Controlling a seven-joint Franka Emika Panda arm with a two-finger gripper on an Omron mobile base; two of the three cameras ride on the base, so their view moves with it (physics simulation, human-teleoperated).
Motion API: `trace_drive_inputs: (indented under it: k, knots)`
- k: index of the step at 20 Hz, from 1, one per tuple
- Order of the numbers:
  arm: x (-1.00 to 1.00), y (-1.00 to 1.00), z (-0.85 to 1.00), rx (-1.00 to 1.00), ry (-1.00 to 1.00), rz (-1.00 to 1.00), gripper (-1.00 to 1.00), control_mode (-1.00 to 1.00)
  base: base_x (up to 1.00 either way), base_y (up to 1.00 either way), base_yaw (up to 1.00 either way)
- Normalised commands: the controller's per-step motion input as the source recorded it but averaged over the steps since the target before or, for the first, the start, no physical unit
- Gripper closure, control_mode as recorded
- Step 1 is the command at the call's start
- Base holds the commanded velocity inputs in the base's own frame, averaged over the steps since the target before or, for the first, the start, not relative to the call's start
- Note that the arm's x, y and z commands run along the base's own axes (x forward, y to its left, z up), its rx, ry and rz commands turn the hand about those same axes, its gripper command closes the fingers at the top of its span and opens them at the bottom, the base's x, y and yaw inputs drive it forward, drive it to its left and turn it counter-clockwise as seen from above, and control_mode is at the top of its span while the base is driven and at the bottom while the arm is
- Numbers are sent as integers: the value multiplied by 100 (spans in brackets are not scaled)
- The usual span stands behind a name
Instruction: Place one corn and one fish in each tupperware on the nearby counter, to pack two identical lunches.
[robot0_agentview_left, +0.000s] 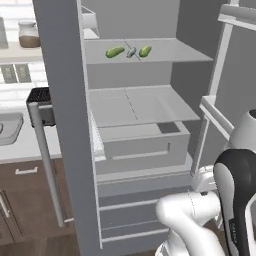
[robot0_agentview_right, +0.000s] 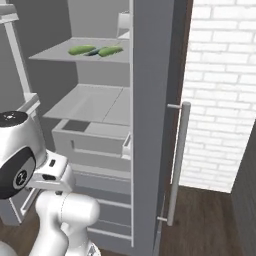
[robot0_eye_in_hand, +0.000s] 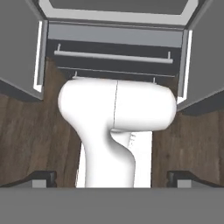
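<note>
- Left base view looks into an open grey fridge (robot0_agentview_left: 150, 125). Its doors are swung wide, and a long silver door handle (robot0_agentview_left: 45, 160) stands in front of the kitchen.
- On the upper fridge shelf (robot0_agentview_left: 175, 52) lie two green oblong vegetables (robot0_agentview_left: 115, 51) with a small blue-grey fish (robot0_agentview_left: 131, 52) between them, all close together in a row.
- I cannot tell from these views whether the green pieces are the corn.
- The same row shows in the right base view: the green pieces (robot0_agentview_right: 82, 50) and the dark fish (robot0_agentview_right: 96, 52) sit on the top shelf, well above the arm.
- Below it is a bare middle shelf (robot0_agentview_left: 140, 105), then a pale grey drawer (robot0_agentview_left: 145, 142) pulled partly out.
- Left of the fridge runs the long pale grey-white counter (robot0_agentview_left: 20, 145) over dark brown cabinets, with a grey tupperware (robot0_agentview_left: 10, 127) set on it and a jar (robot0_agentview_left: 28, 35) on a higher ledge.
- The white robot arm (robot0_agentview_left: 200, 215) is folded low in front of the fridge.
- Hand view points down at the dark wooden floor (robot0_eye_in_hand: 35, 135) and the fridge's bottom drawer with its bar handle (robot0_eye_in_hand: 113, 57).
- The gripper (robot0_eye_in_hand: 112, 177) has its dark fingertips (robot0_eye_in_hand: 41, 177) spread wide at the two lower corners, with nothing between them.
</note>
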Motion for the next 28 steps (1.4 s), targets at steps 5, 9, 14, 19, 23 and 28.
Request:
trace_drive_inputs:
  k: [5,9,14,19,23,28]
  knots:
    - [0,0,0,0,0,0,-100,100,60,10,-7]
    - [0,0,0,0,0,0,-100,100,41,0,-13]
    - [0,0,0,0,0,0,-100,100,20,3,-5]
    - [0,0,0,0,0,0,-100,100,19,31,-3]
    - [0,0,0,0,0,0,-100,100,0,0,0]
    - [0,0,0,0,0,0,-100,100,0,0,0]
